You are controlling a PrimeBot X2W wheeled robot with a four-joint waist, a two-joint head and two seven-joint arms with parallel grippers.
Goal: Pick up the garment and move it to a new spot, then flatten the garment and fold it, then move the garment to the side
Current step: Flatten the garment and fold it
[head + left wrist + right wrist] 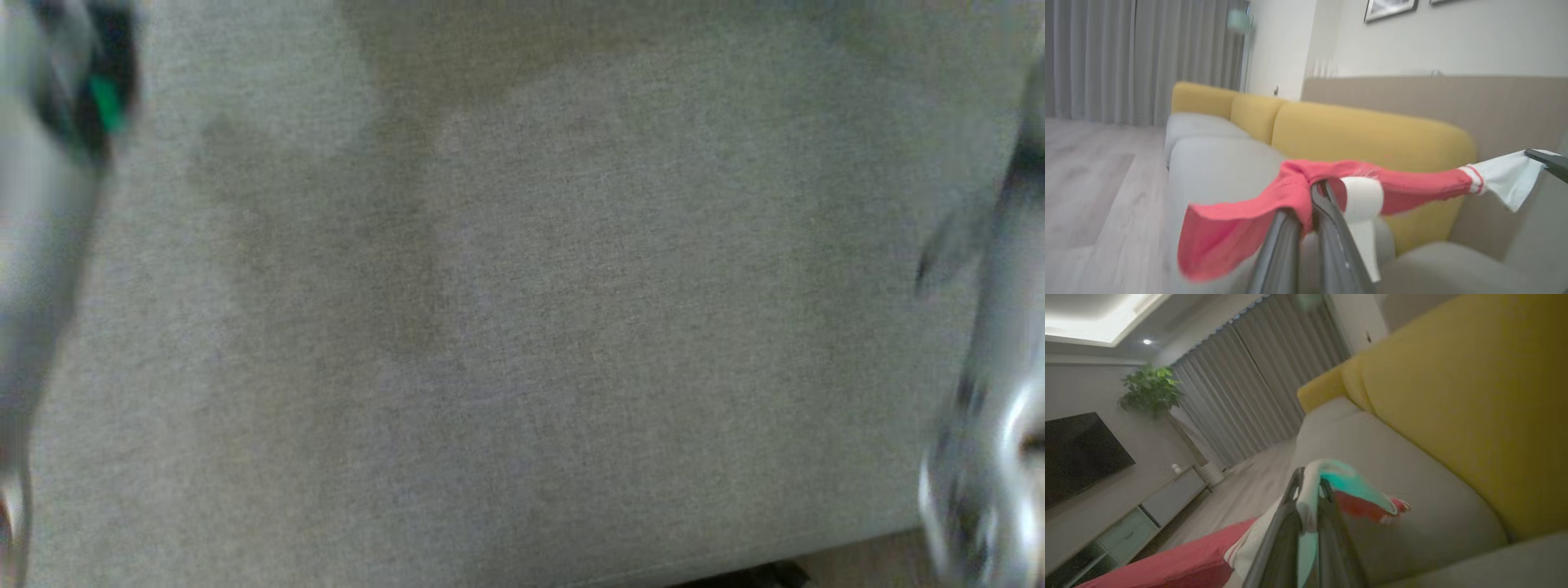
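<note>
Wide grey sofa seat (571,286) ahead, front edge (735,563) at near right. Garment (1412,183) stretched between arms: left end effector (1310,200) clamped tight on red cloth, right end effector (1310,484) clamped tight on white end.

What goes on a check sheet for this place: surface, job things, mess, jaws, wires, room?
Surface: grey sofa seat, plain fabric.
Job's things: red and white garment, held in the air, stretched between both jaws.
Clutter: nothing seen.
Grippers: left jaws shut on the garment's red part; right jaws shut on its white end.
Cables: nothing seen.
Surroundings: yellow backrest, curtains, wooden floor, plant, TV.
</note>
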